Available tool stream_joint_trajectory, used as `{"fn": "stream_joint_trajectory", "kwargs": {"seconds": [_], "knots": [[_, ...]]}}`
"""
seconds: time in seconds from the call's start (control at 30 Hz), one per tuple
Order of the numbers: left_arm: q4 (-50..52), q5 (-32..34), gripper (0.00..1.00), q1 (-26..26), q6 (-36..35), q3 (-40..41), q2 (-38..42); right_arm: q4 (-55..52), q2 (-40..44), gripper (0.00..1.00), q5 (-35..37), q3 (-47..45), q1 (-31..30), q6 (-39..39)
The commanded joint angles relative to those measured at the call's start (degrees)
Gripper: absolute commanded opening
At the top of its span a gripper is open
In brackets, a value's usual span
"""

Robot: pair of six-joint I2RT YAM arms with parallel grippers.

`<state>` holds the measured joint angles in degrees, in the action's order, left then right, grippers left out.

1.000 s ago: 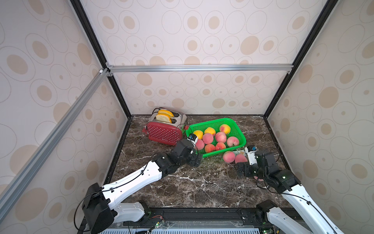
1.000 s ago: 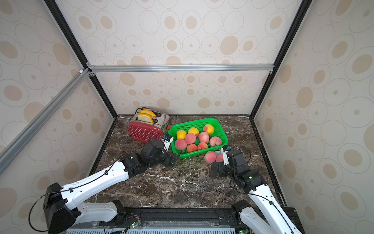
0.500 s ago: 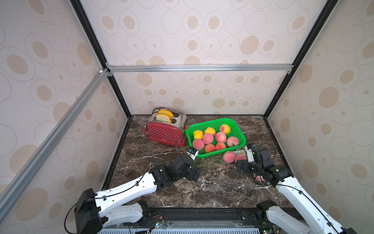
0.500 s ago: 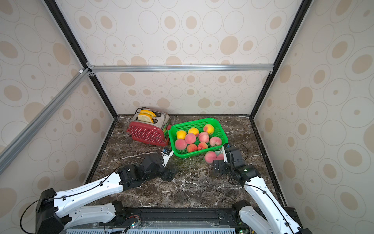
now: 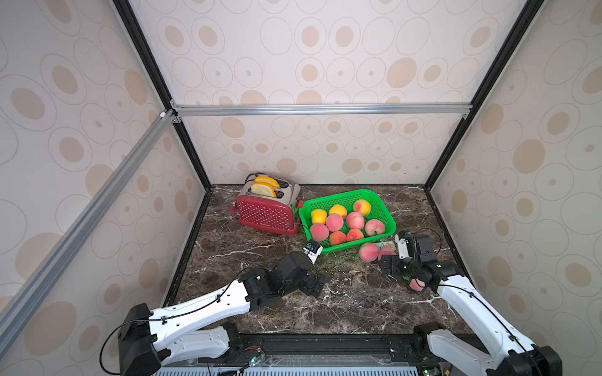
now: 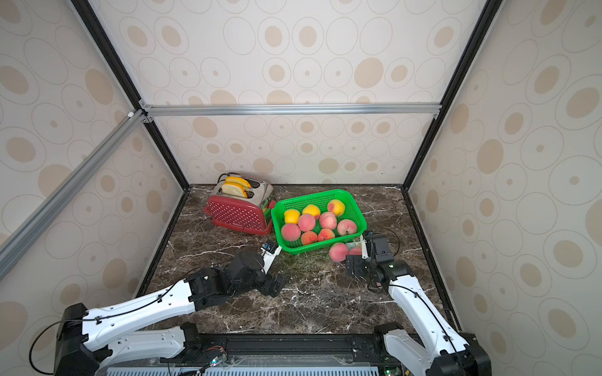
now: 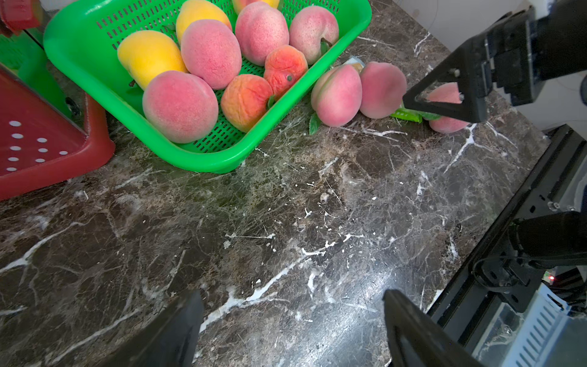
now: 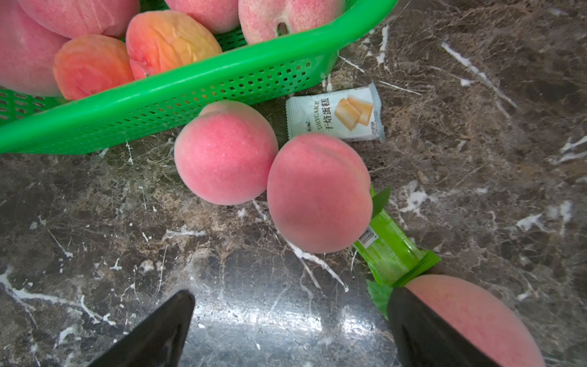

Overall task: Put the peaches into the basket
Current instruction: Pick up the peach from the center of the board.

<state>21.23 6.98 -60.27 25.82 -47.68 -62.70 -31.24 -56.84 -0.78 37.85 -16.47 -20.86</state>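
Right gripper is hovering released, empty, beside round pink peaches; closing low, it is risking pinching the green plastic wrapper instead

We'd call this a robot lab test cell dressed up as a bit of kitchen, not a real home. Wallpapered panels with beige ovals box it in, held by black posts and an aluminium bar. The marble-look tabletop carries a red toaster and a green basket of peaches, with the left arm and right arm mounted by a front rail.
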Motion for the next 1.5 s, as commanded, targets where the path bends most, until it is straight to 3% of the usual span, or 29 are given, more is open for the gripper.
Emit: {"fn": "stream_joint_trajectory", "kwargs": {"seconds": [0.0,0.57,1.13,1.47], "knots": [[-1.61,-0.38,0.92,-0.28,0.85,0.29,0.46,2.45,-1.80,1.00,-1.16,-0.89,1.15,0.90],[-2.03,-0.91,0.92,-0.24,0.81,2.05,2.99,7.85,-11.09,1.00,-2.28,0.28,5.55,1.79],[-3.08,-1.20,0.91,-0.26,0.97,1.67,1.00,12.15,-17.87,0.99,-8.17,1.90,9.63,3.19],[-2.82,-0.58,0.91,-0.29,0.85,1.32,0.52,12.68,-19.27,0.86,-10.03,2.84,10.84,3.72]]}}
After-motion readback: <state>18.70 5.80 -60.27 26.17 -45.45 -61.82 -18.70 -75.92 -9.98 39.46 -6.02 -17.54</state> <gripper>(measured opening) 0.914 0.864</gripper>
